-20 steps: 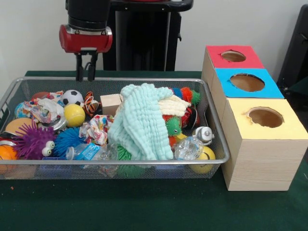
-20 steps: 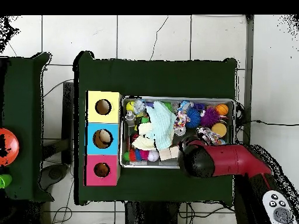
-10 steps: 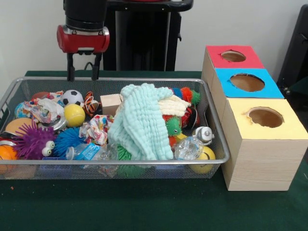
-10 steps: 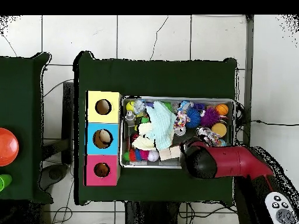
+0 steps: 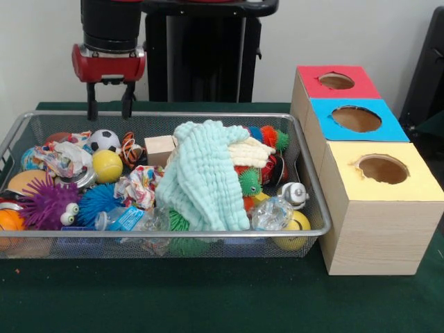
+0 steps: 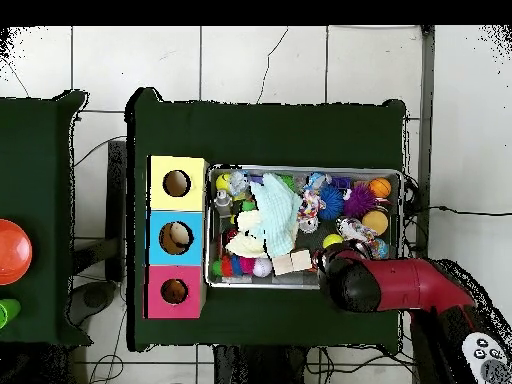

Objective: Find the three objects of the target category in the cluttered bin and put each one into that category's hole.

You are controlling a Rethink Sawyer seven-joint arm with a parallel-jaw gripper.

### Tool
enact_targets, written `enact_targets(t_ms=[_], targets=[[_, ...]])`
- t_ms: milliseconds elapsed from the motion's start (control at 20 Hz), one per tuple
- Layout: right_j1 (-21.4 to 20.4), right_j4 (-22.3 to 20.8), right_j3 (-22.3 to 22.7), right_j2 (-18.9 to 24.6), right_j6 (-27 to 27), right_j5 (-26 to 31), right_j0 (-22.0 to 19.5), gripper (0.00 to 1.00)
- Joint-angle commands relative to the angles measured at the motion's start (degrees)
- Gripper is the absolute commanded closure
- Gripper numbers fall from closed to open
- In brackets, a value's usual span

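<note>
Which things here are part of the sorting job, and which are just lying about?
Job: claw, wire bin, its contents such as the yellow ball and cloth, red box, blue box, yellow box.
Lying about: orange disc, side table.

The gripper [image 5: 109,104] is sliding toward nine o'clock in the front view and dipping slightly above the bin's [image 5: 208,115] far rim, its fingers spreading apart, empty.

No legible text, labels, brands or numbers on anything in view.
</note>
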Motion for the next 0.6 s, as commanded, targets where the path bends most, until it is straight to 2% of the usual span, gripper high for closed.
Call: enact_targets(t_ms=[50, 450, 600], targets=[[7.14, -6.98, 1.11, 1.06, -0.63, -5.76, -0.56, 0.0], [12.22, -9.43, -0.81, -1.62, 4.85, -10.5, 3.66, 0.0], [12.71, -9.08, -0.7, -2.93, 6.1, -11.7, 5.38, 0.0]])
